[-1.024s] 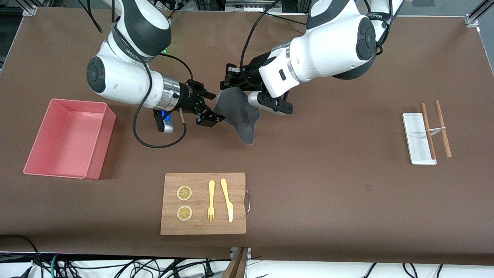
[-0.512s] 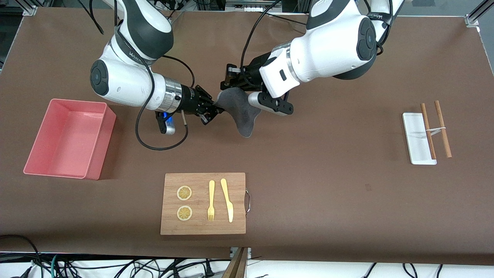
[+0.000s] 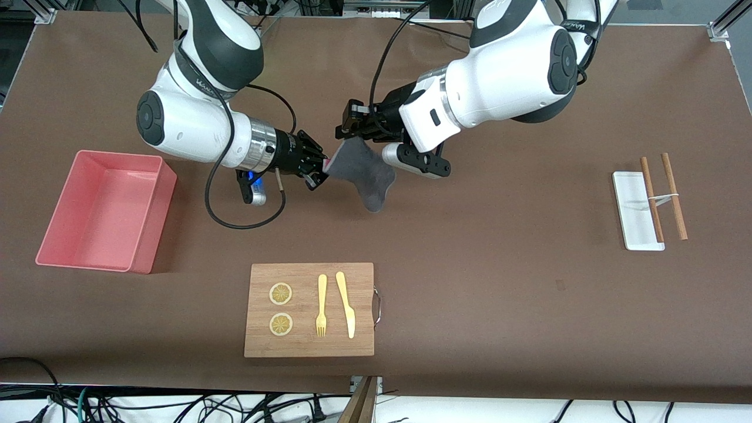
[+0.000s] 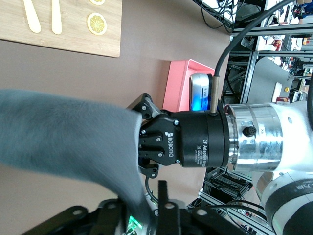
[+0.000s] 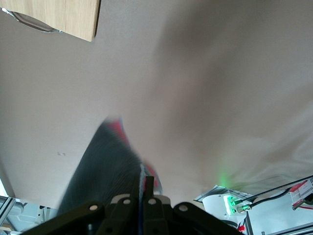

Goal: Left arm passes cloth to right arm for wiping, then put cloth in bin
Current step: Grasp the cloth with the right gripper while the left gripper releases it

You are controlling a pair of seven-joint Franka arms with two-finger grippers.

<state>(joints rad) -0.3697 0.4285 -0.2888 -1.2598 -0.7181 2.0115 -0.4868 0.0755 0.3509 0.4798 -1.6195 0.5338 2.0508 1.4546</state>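
The dark grey cloth (image 3: 364, 170) hangs in the air between the two grippers, over the table's middle. My right gripper (image 3: 322, 167), on the arm with the silver cuff, is shut on the cloth's edge; its wrist view shows the fingers (image 5: 144, 180) pinched on the cloth (image 5: 107, 166). My left gripper (image 3: 351, 124) is at the cloth's upper corner. Its fingers (image 4: 142, 193) stand apart, with the cloth (image 4: 63, 132) hanging loosely between them. The salmon-pink bin (image 3: 155, 223) sits at the right arm's end of the table.
A wooden board (image 3: 305, 346) with a fork, a knife and two lemon slices lies nearer the front camera than the grippers. A white tray (image 3: 631, 205) with chopsticks (image 3: 672, 194) sits at the left arm's end.
My right gripper closed on the cloth's edge. My left gripper then opened and drew back slightly toward its base. The cloth now hangs mostly from the right gripper.
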